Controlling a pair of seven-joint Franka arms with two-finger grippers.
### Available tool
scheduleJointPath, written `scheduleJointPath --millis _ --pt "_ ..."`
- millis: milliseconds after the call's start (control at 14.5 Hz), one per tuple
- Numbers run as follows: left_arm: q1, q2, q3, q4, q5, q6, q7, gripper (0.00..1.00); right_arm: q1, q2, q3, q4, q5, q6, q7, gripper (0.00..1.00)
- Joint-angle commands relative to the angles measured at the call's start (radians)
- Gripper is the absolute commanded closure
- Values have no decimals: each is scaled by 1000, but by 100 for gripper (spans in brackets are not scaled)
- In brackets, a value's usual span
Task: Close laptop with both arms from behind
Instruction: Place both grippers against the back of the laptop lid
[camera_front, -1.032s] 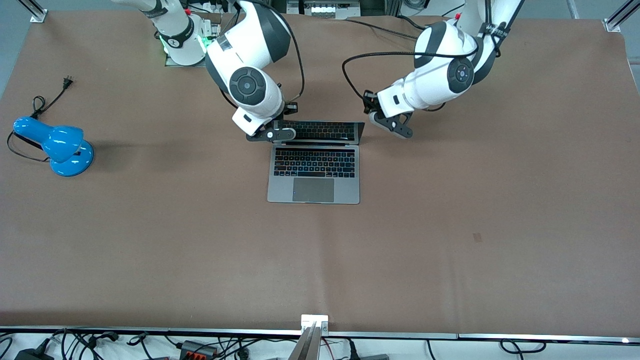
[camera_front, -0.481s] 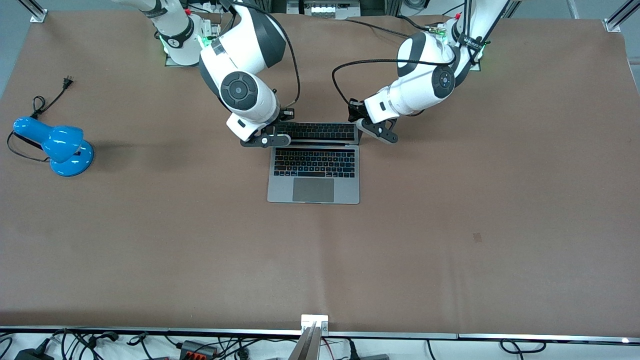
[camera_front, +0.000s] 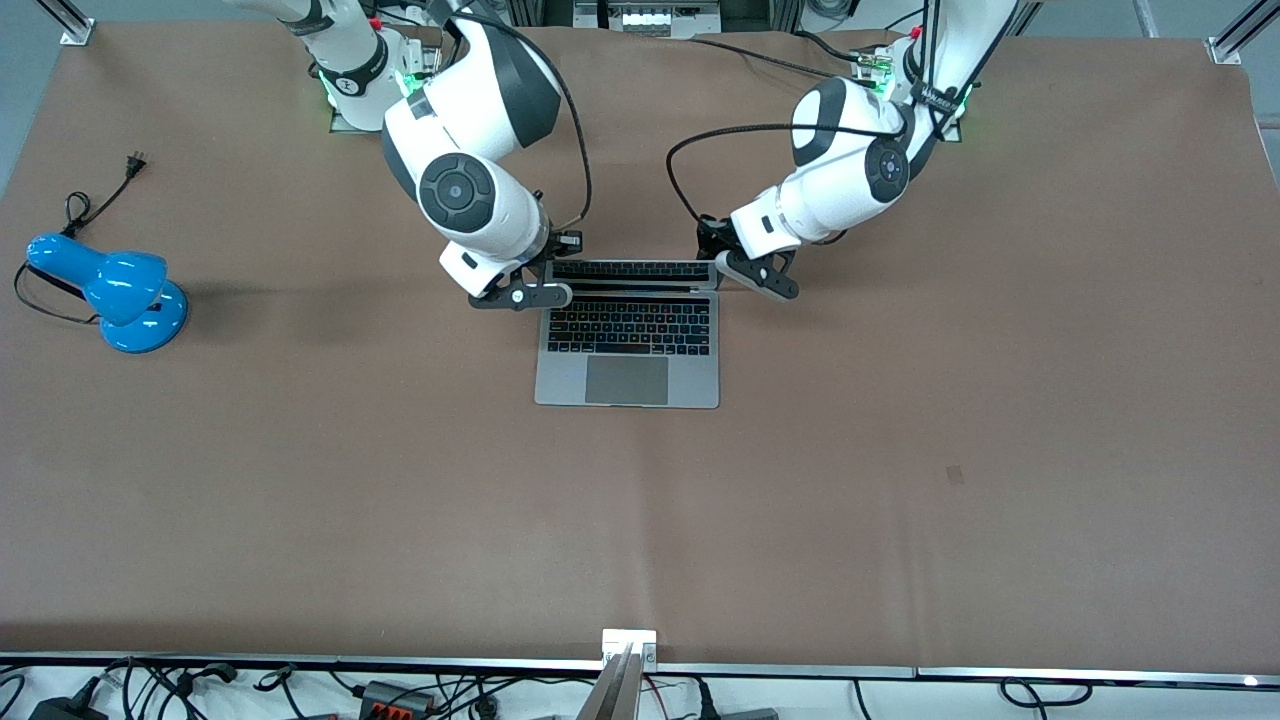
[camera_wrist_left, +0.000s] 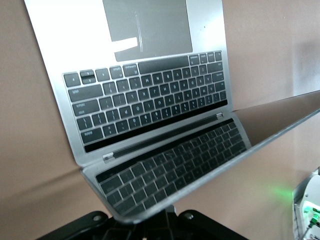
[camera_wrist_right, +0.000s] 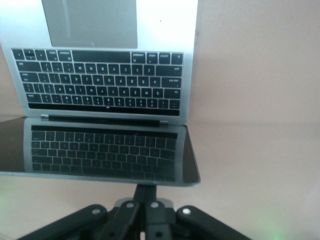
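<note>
The slim space-grey metal laptop (camera_front: 628, 340) sits mid-counter, nearer the robots' edge, lid half-lowered. Right hand (camera_front: 522, 296) and left hand (camera_front: 760, 276) flank the lid's top corners; their fingers are closed.

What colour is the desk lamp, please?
Glossy blue; the desk lamp shows best in the front view.

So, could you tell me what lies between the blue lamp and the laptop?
Nothing: in the front view, only bare brown table runs from the lamp to the laptop.
</note>
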Motion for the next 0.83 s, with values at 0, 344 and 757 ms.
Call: scheduleJointPath --millis 0,344,757 --pt "12 74 -3 70 -31 24 66 99 -19 56 5 67 -30 -3 -29 100" --pt "13 120 -3 84 -30 55 71 99 -36 117 5 127 -52 -3 -38 100" --pt "9 211 -3 139 -30 131 106 99 -78 209 5 222 -53 -1 -91 100"
